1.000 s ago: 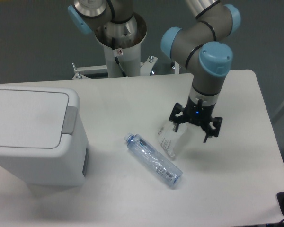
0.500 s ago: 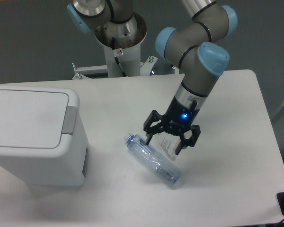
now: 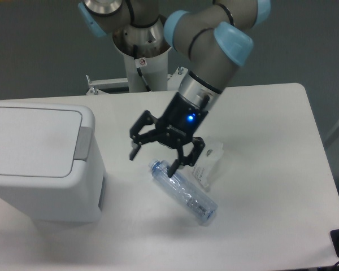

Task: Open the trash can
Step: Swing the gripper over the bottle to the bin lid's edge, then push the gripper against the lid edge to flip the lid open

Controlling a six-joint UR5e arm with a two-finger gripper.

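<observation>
Robotics lab, pedestal-mounted arm (image 3: 214, 51), plain white table (image 3: 271, 130), grey floor (image 3: 39, 51)

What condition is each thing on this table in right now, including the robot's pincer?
trash can: upright, lid shut flat
grey push tab: not pressed, nothing touching it
pincer: open, empty, between the trash can and the plastic bottle
plastic bottle: lying on its side on the table
clear bag: lying by the bottle
</observation>
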